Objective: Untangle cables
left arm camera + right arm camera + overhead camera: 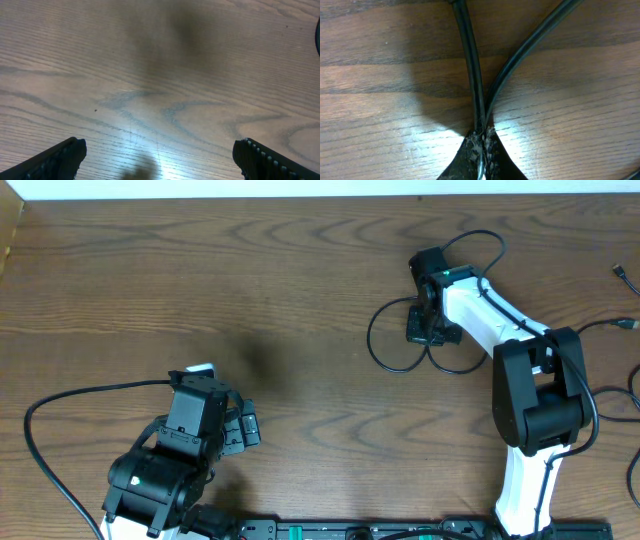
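Observation:
The cables (385,355) are thin black cords looping on the wooden table at the right centre, under my right arm. My right gripper (428,326) is down on them. In the right wrist view its fingers (481,142) are shut on two black strands (470,60) that run together into the fingertips and spread apart further up. My left gripper (243,430) is at the lower left, well away from the cables. In the left wrist view its fingers (160,160) are wide open over bare wood with nothing between them.
More thin black cord ends (622,275) (625,325) lie at the right edge of the table, one near the right arm. A thicker black arm cable (60,395) curves round the left arm's base. The table's far edge (300,198) runs along the top.

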{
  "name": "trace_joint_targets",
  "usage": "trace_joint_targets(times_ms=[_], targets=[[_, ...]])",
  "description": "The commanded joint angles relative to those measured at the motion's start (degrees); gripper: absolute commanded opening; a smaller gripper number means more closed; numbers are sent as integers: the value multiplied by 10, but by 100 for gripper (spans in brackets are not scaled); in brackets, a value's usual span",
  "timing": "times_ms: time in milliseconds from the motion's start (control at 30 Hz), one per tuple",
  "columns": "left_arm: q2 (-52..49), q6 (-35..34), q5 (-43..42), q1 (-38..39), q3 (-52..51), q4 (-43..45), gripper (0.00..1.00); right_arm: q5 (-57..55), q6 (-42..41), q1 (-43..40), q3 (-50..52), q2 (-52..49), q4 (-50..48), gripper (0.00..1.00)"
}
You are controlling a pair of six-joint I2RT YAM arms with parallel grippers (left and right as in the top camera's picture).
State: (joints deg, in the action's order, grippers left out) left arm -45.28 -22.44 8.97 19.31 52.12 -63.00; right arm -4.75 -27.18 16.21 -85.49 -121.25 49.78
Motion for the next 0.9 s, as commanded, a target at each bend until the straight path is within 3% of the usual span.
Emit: trace_joint_targets(times_ms=[0,367,600,867], targets=[[0,3,5,0,10,-2,98,-37,7,3,-7,-12,-1,1],[0,3,5,0,10,-2,98,-121,82,-68,-7,-12,-7,1],[0,3,5,0,10,-2,98,-121,139,-198,-7,-12,-7,1],[0,3,5,0,10,-2,98,-86,145,-357,-7,-12,-10,1]])
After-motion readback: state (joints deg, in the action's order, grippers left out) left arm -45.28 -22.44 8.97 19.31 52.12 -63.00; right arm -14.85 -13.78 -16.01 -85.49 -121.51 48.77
